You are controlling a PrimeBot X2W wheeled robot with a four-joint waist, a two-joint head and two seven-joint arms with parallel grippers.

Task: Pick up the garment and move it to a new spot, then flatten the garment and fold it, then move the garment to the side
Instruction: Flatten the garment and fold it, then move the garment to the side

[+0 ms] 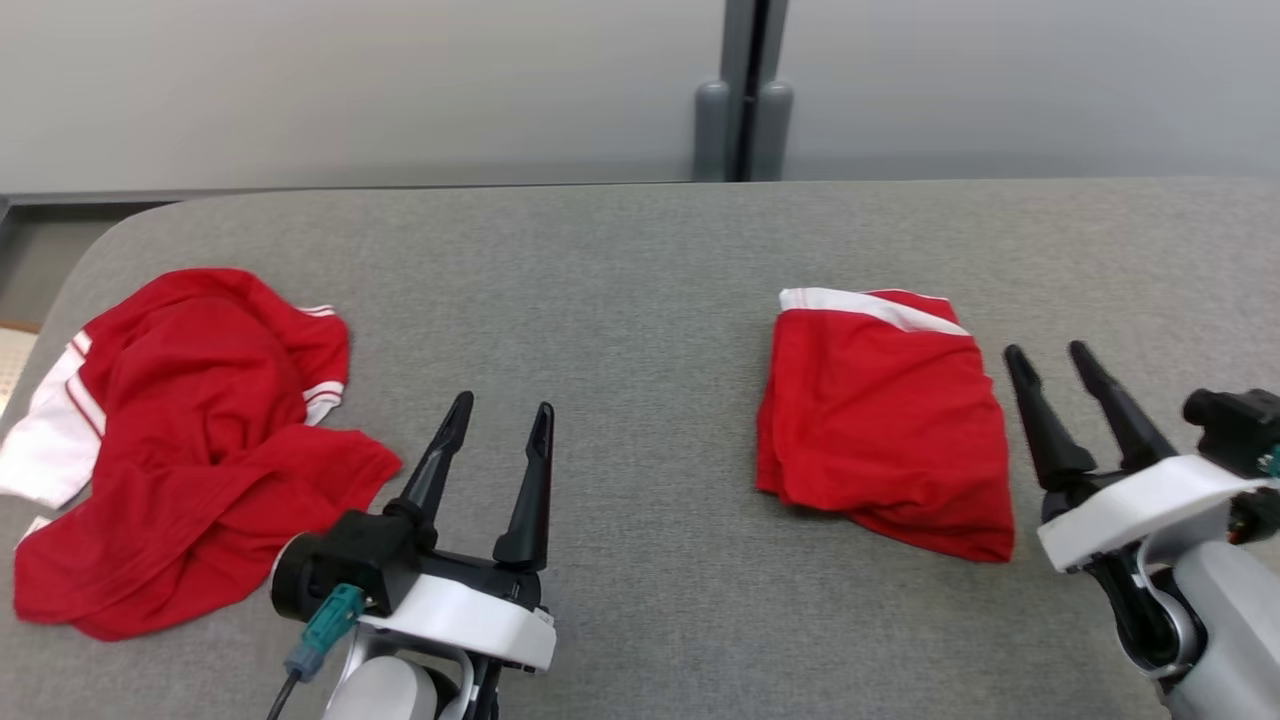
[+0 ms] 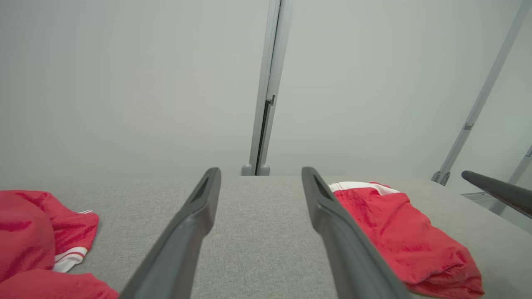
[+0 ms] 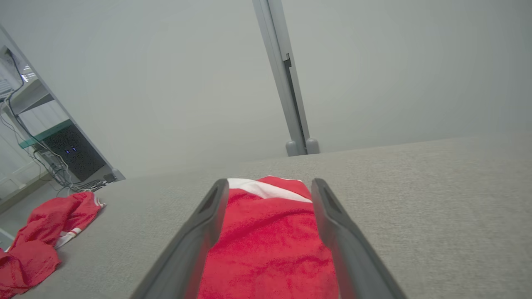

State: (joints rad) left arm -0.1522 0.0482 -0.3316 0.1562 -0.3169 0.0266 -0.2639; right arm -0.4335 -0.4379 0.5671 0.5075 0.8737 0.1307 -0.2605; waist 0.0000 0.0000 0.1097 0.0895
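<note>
A folded red garment (image 1: 885, 430), with a white band along its far edge, is shown lying on the grey padded table (image 1: 620, 300), toward the right side. The right gripper (image 1: 1046, 352) is seen just beside the garment's right edge, fingers parted and nothing held. A second, crumpled red-and-white garment (image 1: 190, 440) is heaped at the table's left edge. The left gripper (image 1: 503, 405) is held between the two garments, nearer the crumpled one, its fingers spread and empty. A grey post (image 1: 742, 90) is seen behind the table.
</note>
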